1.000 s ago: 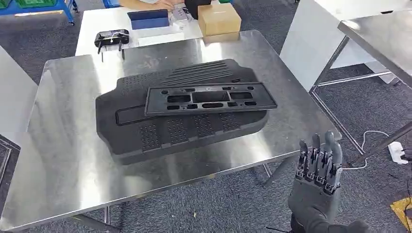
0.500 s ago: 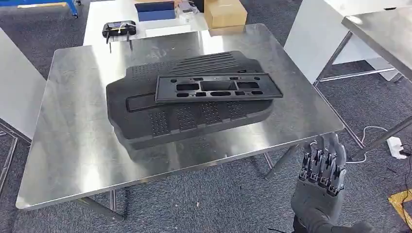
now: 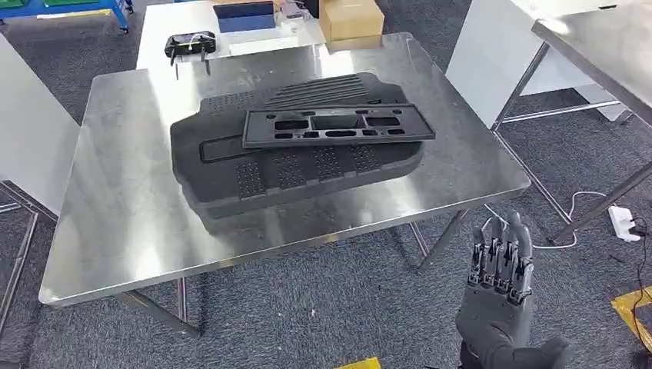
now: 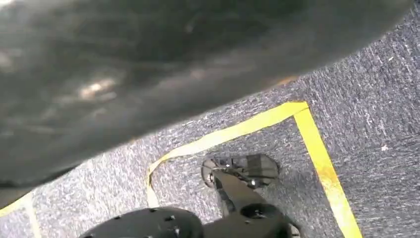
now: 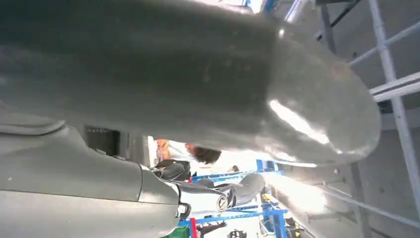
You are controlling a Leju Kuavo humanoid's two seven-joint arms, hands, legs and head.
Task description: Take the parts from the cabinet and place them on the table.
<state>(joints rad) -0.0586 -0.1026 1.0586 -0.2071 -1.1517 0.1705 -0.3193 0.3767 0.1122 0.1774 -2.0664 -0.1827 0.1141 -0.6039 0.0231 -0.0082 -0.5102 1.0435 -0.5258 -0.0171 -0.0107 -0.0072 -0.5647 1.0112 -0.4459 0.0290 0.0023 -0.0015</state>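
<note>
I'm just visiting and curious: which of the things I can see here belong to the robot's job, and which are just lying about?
Part of the job:
- large black ribbed part on the steel table
- flat black slotted panel lying on top of it
- right hand, holding nothing

Just lying about:
- cardboard box
- black controller
- blue box
- white power strip

We see the steel table [image 3: 108,223] with a big black part [image 3: 292,165] in its middle and a flat black frame [image 3: 338,127] lying on top. Bare steel runs along the left side and the near edge. Our right hand [image 3: 500,269] hangs at the lower right of the frame, off the table, over carpet. A white cable [image 3: 573,211] lies on the floor just beside it.
</note>
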